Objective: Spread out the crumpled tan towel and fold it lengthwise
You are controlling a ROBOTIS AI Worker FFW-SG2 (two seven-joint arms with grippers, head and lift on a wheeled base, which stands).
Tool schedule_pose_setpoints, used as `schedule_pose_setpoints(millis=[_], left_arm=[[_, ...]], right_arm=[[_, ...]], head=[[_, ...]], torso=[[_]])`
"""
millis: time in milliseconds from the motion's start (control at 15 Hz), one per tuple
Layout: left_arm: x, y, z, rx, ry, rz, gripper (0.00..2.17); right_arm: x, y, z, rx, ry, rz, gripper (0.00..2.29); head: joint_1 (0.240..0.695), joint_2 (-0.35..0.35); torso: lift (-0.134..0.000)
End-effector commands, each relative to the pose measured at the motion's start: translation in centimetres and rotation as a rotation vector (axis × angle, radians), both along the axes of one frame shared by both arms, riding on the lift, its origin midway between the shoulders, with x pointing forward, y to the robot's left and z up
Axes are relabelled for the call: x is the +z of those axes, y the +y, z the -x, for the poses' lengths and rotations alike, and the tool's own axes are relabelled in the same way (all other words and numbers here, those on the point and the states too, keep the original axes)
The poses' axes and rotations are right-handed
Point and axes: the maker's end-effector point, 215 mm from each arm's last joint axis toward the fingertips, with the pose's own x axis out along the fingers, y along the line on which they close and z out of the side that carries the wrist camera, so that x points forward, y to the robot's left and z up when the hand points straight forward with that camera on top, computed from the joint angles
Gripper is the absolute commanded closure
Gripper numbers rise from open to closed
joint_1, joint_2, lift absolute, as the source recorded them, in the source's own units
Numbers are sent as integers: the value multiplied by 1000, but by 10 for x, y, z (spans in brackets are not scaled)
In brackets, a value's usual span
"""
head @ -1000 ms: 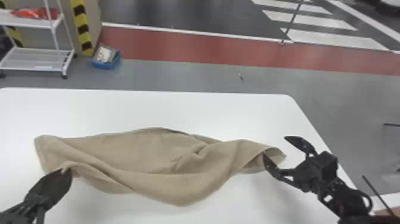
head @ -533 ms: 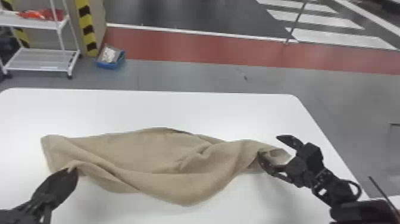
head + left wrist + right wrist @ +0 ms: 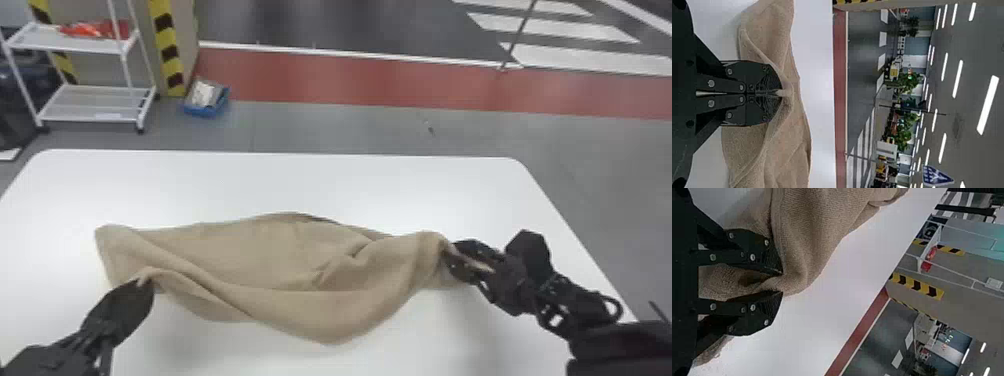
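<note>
towel [image 3: 280, 260]: rumpled, on table [image 3: 360, 185], spans between grippers | left gripper [image 3: 143, 282]: fingers pinched together on towel's near edge, left end | right gripper [image 3: 450, 252]: fingers closing round bunched cloth, towel's right end

From head, we're looking forward and down across surface [image 3: 350, 185]; from both wrists, sharing closer views of towel [image 3: 280, 260].

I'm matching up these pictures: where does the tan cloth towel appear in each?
Head view: the towel stretches across the flat white table.
Left wrist view: beneath and beyond the black left gripper.
Right wrist view: around the black right gripper.
Shared landmark: red floor strip.
</note>
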Motion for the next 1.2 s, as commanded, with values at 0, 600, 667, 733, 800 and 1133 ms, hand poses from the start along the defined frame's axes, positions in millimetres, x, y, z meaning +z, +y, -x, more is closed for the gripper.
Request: schedule_pose_setpoints(millis=[0,600,667,733,800,1133], left_arm=[[-1,0,0,2,1,1,1713],[-1,5,-1,12,-2,-9,1713],[-1,5,-1,13,-2,-8,1717],[-1,5,-1,13,-2,-8,1713],[0,5,-1,13,-5,-7,1713],[2,11,-6,37,-18,-11,1717]], right_arm=[[7,-8,1,-8,12,-32,1882],[38,-120,3,-412,4,-405,1858],[37,-129,3,-445,-1,-388,1673],[34,-133,3,-465,-1,-376,1328],[36,-135,2,-467,-13,-358,795],[51,-133,10,-391,-99,-263,113]], head=[[695,-162],[695,-267],[695,-284],[695,-298],[695,-314],[695,-323]], torso=[[-124],[-124],[-124],[-124],[-124],[-124]])
